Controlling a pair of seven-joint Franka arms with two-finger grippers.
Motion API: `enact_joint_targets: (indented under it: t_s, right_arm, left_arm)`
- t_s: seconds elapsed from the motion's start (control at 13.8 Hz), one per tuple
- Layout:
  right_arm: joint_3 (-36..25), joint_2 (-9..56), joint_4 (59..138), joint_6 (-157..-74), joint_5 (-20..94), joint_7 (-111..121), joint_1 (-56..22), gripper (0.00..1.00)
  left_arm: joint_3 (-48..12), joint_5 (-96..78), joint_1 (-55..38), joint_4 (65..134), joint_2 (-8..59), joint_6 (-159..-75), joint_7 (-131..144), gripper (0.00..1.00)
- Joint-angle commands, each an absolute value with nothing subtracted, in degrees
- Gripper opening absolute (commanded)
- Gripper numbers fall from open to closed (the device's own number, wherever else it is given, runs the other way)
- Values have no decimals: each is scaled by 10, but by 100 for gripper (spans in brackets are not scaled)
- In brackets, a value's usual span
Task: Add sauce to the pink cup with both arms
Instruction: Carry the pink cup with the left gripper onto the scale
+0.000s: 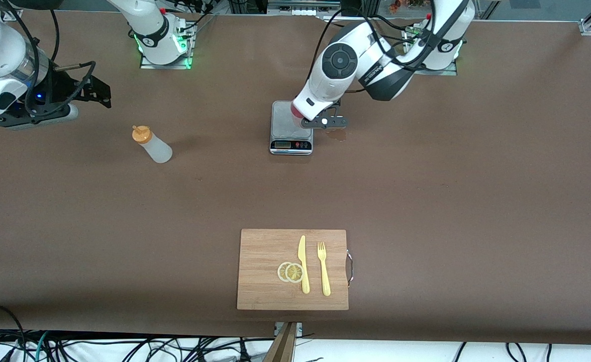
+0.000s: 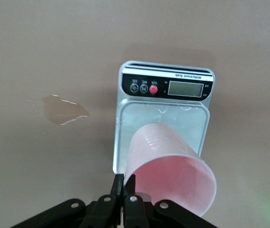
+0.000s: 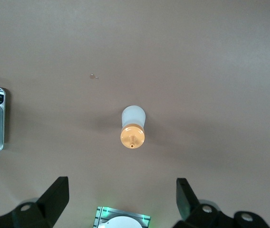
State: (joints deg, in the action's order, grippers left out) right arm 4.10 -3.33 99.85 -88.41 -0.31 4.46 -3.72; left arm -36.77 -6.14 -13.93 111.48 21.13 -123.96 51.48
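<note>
Because the sauce (image 1: pixel 152 145) has not yet been picked up, the right gripper (image 1: pixel 49 108) hangs over bare table at the right arm's end with its jaws spread wide and nothing between them. The bottle stands upright on the table, near that gripper and somewhat nearer the front camera, well apart from the grey scale (image 1: pixel 291 134) at mid-table. I judge the open jaws are meant for coming down around the bottle.

Over the scale, the left gripper (image 1: pixel 320 122) is clamped on the rim of the pink cup (image 2: pixel 170 166), holding it tilted above the weighing plate, presumably so that it can be set down there to take the sauce.

Much nearer the front camera lies a cutting board (image 1: pixel 265 246) with a yellow knife (image 1: pixel 303 264), a fork (image 1: pixel 323 269) and two lemon slices (image 1: pixel 290 272).

The front view hides nearly all of the cup under the left arm; the left wrist view shows its open mouth, the pinched rim and a wet patch (image 2: pixel 63 110) on the table beside the scale. The right wrist view shows the orange nozzle cap (image 3: pixel 132 137) from above, well below the spread fingers (image 3: pixel 54 197).
</note>
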Motion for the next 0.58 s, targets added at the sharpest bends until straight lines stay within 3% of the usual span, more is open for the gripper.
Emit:
enact_joint_targets:
  t_s: [0.0,0.22,0.29,0.36,0.51]
  right_arm:
    - [40,-40,1003,-885,-6,43,-38,100]
    - [40,-40,1003,-885,-6,43,-38,100]
    - [40,-40,1003,-885,-6,43,-38,100]
    - [40,-40,1003,-886,-6,43,-38,100]
    - [41,-40,1003,-887,-6,43,-38,100]
  left_arm:
    - [-361,-18,-173,1124,249,-1293,560,0]
    - [-363,22,-176,1122,261,-1293,598,0]
    - [-364,21,-175,1121,261,-1293,603,6]
    - [-364,18,-176,1119,262,-1292,620,99]
    - [-364,18,-175,1117,261,-1288,634,100]
